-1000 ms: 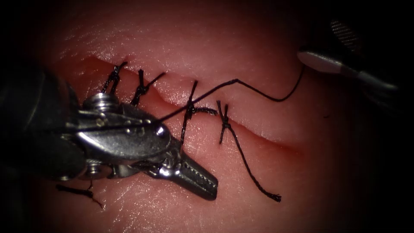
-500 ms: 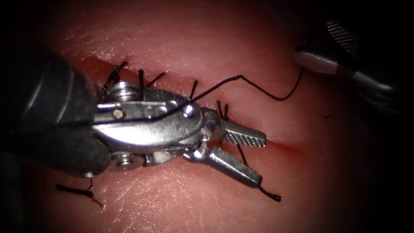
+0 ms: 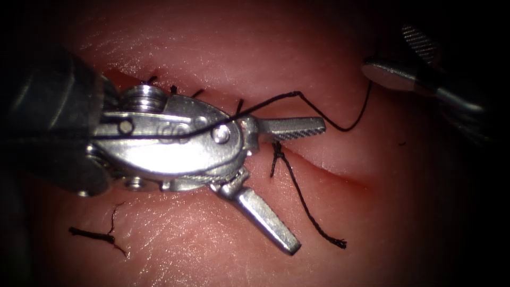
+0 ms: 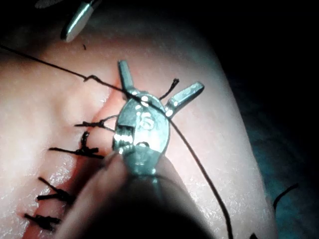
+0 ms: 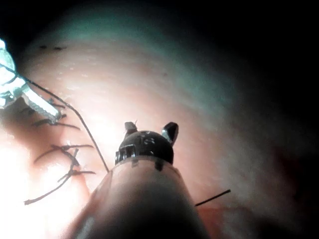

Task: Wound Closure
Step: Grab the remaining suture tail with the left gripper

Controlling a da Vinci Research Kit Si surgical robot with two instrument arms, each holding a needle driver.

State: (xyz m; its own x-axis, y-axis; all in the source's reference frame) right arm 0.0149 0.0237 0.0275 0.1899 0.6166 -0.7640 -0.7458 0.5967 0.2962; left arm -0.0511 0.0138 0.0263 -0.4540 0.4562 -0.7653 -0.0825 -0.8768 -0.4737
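Your cut (image 3: 329,169) runs across the tissue (image 3: 297,64), with knotted stitches along its left stretch and the rightmost knot (image 3: 277,154) trailing a long cut end (image 3: 313,220) down over the near side. The thread (image 3: 319,112) lies slack from the far right, loops above the cut and crosses over the body of your left tool (image 3: 295,186). That tool sits over the stitched part, its jaws spread wide and holding nothing: one jaw points along the cut just above the last knot, the other angles down onto the near tissue. Your right tool (image 3: 396,75) hangs at the far right, well apart from the cut; whether its jaws hold the thread you cannot tell. A loose cut piece of thread (image 3: 95,235) lies at lower left.
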